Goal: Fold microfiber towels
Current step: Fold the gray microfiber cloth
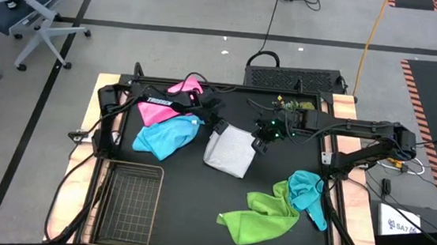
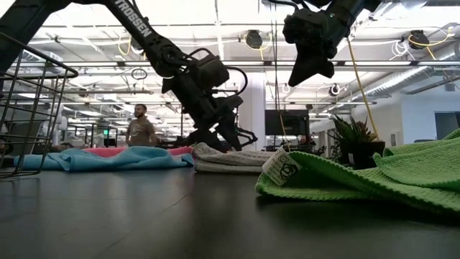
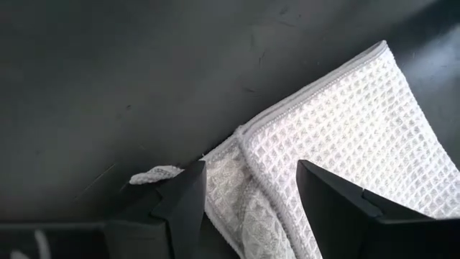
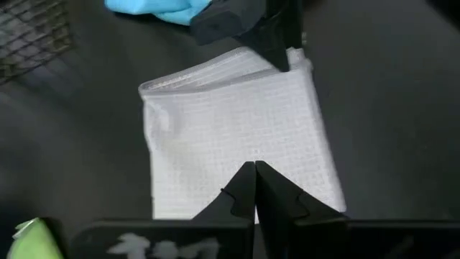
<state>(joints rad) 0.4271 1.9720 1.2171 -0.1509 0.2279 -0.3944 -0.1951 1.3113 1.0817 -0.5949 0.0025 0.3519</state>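
Four towels lie around one folded grey-white towel [image 1: 229, 152]: left tool [image 1: 219, 128] open at its corner, right tool [image 1: 258, 144] closed above.

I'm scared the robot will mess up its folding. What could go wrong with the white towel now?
The left hand is open with its fingers either side of the folded white towel's corner. If it lifts away carelessly, a finger might snag the edge and pull the fold open. A little flap also sticks out at that corner, so the fold may end up untidy. The right hand, shut, hangs above the towel and could bump it if it dropped.
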